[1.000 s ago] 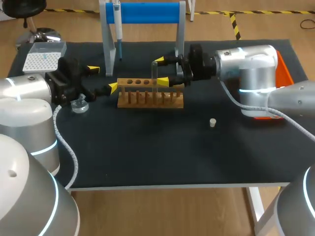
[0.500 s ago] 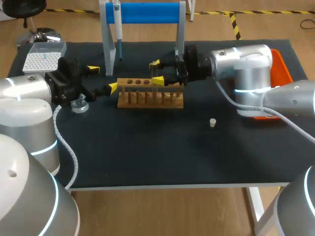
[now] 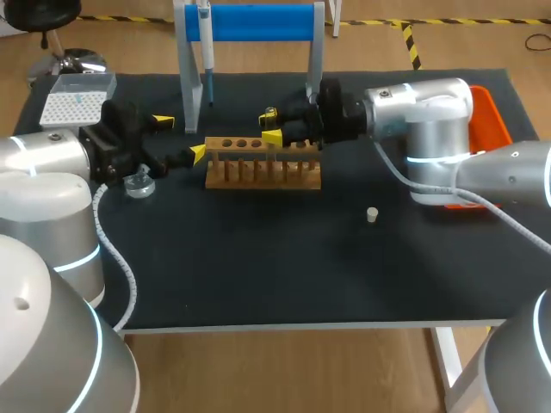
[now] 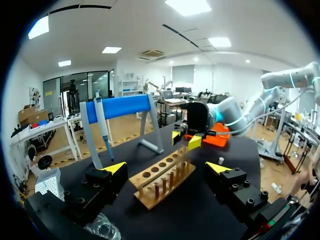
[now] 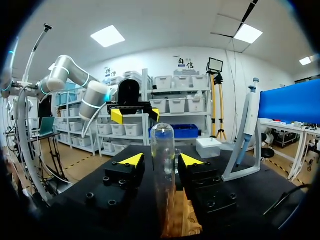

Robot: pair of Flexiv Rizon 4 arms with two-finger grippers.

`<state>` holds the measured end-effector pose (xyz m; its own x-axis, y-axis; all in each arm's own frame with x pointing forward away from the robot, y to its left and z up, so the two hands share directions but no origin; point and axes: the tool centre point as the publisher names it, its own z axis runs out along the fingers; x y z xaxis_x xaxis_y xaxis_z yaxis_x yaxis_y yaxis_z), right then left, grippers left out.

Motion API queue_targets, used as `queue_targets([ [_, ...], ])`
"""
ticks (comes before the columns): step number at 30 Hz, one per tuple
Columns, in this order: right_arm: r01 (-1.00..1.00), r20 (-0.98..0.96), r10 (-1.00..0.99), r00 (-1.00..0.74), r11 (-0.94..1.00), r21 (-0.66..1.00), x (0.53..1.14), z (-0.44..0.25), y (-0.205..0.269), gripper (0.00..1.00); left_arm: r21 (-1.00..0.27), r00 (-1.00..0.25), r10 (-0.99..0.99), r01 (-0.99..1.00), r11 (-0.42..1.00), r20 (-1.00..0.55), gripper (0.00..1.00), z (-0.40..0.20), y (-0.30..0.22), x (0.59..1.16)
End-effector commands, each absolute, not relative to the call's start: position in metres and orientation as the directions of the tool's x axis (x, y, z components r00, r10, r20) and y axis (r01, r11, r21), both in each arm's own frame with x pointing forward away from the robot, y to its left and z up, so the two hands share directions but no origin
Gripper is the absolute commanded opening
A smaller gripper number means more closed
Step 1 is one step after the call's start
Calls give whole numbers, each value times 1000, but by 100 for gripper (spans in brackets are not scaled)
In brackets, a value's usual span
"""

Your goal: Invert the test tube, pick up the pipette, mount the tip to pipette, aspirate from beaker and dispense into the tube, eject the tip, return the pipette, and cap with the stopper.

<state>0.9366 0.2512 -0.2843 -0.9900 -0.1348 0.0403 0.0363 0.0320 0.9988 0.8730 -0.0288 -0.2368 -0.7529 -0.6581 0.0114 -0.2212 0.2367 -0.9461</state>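
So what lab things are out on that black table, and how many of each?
Test tube: 1
Wooden rack: 1
Pipette: 1
Blue stand: 1
Tip box: 1
Beaker: 1
Stopper: 1
Orange tray: 1
Total: 8

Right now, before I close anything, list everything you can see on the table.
wooden test-tube rack: one, light brown, middle of the far half
clear glass test tube: one, transparent, upright at the rack, round end up
white and blue pipette: one, hanging on the stand
blue-barred stand: one, grey legs, far edge
tip box: one, whitish, far left corner
small glass beaker: one, clear, left of the rack
cream stopper: one, right of the rack, nearer
orange tray: one, right edge
black table: one
left arm: jaws open, at the rack's left end
right arm: jaws open, either side of the tube
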Motion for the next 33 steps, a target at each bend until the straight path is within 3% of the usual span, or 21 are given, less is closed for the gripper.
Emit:
queue_targets([
  [1, 36, 40, -131, -991, 29, 999, 938, -284, 251, 38, -948, -749, -663, -218, 233, 9, 100, -239, -30, 873],
  [3, 37, 40, -127, -991, 28, 999, 939, -284, 251, 31, -948, -749, -663, -218, 233, 9, 100, -239, -30, 873],
  [8, 37, 40, -126, -991, 26, 999, 940, -284, 251, 0, -948, -749, -663, -218, 233, 9, 100, -239, -30, 873],
  [33, 35, 39, -110, -993, 34, 999, 942, -274, 249, 0, -948, -749, -663, -218, 233, 9, 100, -239, -30, 873],
])
